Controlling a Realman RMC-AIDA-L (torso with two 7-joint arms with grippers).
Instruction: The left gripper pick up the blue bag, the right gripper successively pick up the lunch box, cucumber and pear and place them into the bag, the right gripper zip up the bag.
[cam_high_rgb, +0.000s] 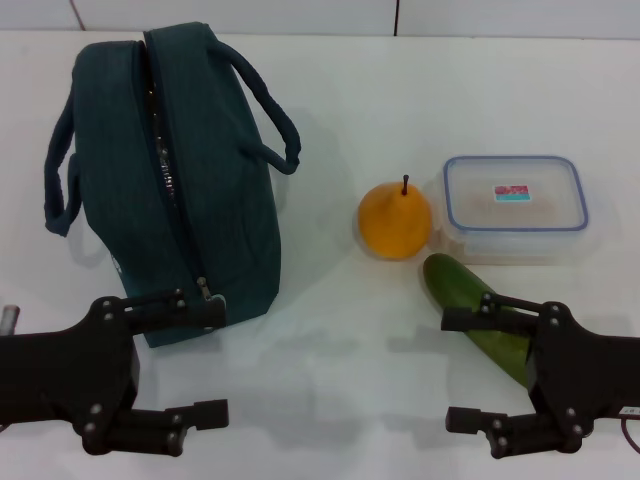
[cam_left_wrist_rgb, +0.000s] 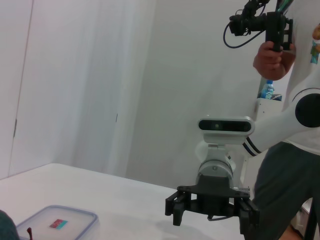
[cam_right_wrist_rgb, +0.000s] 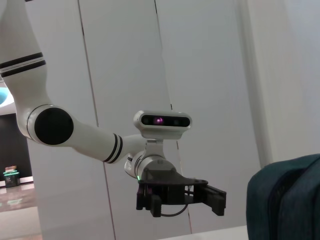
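White table (cam_high_rgb: 330, 380) fills the head view, w/ pale wall panels along the top edge. Bag (cam_high_rgb: 170, 190) stands upright in the upper left of the frame, zip running down its middle, ring pull near its lower end, one handle looping out left and one out right. Pear (cam_high_rgb: 396, 220) sits upright at center right, stem up. Box (cam_high_rgb: 515, 205) is just right of the pear, lid on, label facing up. Cucumber (cam_high_rgb: 480, 315) lies diagonally below both, its upper end close to pear and box (touching or not, can't tell), lower end hidden behind the R gripper.

Left gripper (cam_high_rgb: 210, 360) is at lower left, fingers spread wide, nothing between them; its upper finger overlaps the bag's bottom corner near the zip pull. Right gripper (cam_high_rgb: 465, 370) is at lower right, also spread wide and holding nothing, upper finger crossing over the cucumber.

Left wrist view shows the right gripper (cam_left_wrist_rgb: 212, 212) farther off, jaws apart, plus the box (cam_left_wrist_rgb: 57, 225) at lower left. Right wrist view shows the left gripper (cam_right_wrist_rgb: 180, 200) mid-frame and part of the bag (cam_right_wrist_rgb: 287, 200) at lower right.
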